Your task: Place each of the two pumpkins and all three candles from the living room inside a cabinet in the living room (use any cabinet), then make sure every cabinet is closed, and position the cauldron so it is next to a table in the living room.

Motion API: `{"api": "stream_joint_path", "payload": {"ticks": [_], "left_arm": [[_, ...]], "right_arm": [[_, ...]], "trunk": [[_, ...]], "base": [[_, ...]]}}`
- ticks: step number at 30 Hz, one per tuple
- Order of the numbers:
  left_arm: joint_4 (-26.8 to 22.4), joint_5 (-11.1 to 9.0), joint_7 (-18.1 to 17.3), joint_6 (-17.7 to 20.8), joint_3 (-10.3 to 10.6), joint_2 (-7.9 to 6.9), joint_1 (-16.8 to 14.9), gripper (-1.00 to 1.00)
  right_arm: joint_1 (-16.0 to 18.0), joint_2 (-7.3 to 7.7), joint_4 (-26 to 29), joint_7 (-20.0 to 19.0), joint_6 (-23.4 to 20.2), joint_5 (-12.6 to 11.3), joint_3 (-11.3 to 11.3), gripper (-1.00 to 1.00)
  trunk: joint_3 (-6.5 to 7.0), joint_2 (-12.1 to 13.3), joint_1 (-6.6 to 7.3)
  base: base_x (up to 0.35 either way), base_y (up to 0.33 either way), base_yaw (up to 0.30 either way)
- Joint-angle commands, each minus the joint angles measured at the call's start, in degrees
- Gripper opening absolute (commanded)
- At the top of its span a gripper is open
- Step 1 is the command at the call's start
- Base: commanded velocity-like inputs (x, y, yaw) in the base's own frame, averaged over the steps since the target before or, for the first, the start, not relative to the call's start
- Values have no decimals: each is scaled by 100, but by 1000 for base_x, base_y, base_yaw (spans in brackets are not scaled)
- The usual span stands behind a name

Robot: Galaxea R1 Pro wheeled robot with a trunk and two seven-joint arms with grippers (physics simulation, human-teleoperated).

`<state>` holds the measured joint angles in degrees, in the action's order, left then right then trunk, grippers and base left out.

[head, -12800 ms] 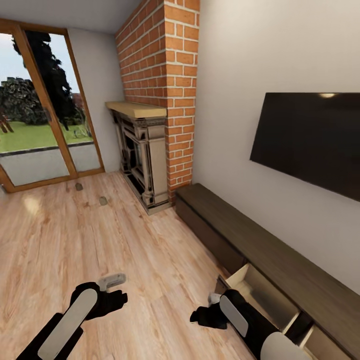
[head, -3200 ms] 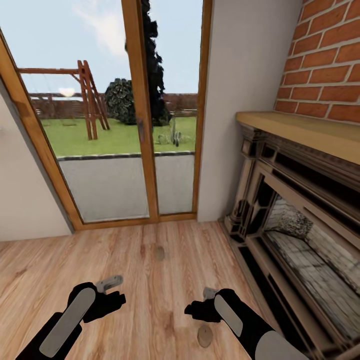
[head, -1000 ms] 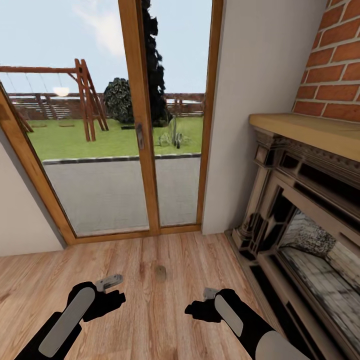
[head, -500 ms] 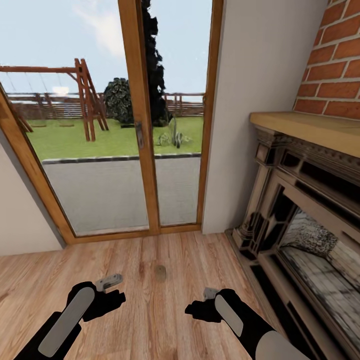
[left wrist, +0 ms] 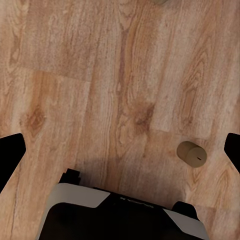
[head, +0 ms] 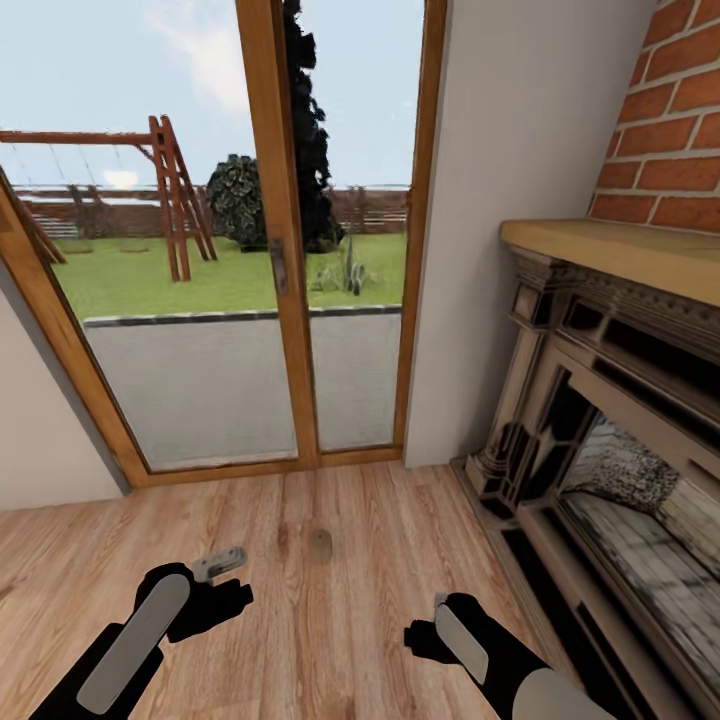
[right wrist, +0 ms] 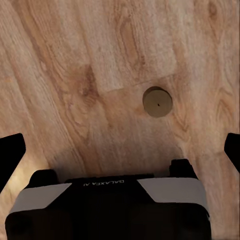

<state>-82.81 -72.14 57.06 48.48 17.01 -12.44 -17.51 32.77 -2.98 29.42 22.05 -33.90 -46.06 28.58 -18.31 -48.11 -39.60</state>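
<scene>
Right gripper (head: pixel 425 640) dropped lower — candle (right wrist: pixel 157 102) below, jaws wide.

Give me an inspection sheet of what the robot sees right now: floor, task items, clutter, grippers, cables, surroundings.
Surface: wood plank floor.
Job's things: one candle upright on the floor ahead of the arms; a candle upright below the right gripper.
Clutter: nothing seen.
Grippers: left gripper open, empty; right gripper open, empty, above a candle.
Cables: nothing seen.
Surroundings: glass door ahead, fireplace and brick chimney at right.
</scene>
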Motion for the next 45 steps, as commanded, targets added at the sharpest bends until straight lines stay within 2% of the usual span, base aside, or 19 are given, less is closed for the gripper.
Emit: {"api": "stream_joint_path", "payload": {"ticks": [1, 5, 10, 31, 37, 45], "left_arm": [[-7, -52, 60, 4, 11, -5, -6, 100], [-7, -54, 60, 4, 13, -4, -6, 100], [-7, -64, 60, 4, 13, 3, -6, 100], [-9, -78, 44, 4, 18, 57, -6, 100], [-35, -80, 43, 11, 29, 210, -6, 100], [-38, -81, 44, 12, 32, 241, -6, 100]], "right_arm": [[12, 3, -16, 146, 16, -60, 34, 100], [53, -7, -106, 449, 76, -53, 41, 100], [62, -33, -141, 522, 84, -52, 42, 100], [63, -33, -139, 522, 34, -80, 34, 100], [63, -34, -138, 520, 33, -94, 33, 100], [63, -33, -138, 502, 33, -97, 33, 100]], "trunk": [[-26, -48, -24], [-98, -209, -112], [-188, -409, -221], [-565, -1251, -683], [-673, -1492, -814], [-816, -1813, -990]], "base": [[0, 0, 0], [0, 0, 0], [0, 0, 0], [0, 0, 0], [0, 0, 0], [0, 0, 0]]}}
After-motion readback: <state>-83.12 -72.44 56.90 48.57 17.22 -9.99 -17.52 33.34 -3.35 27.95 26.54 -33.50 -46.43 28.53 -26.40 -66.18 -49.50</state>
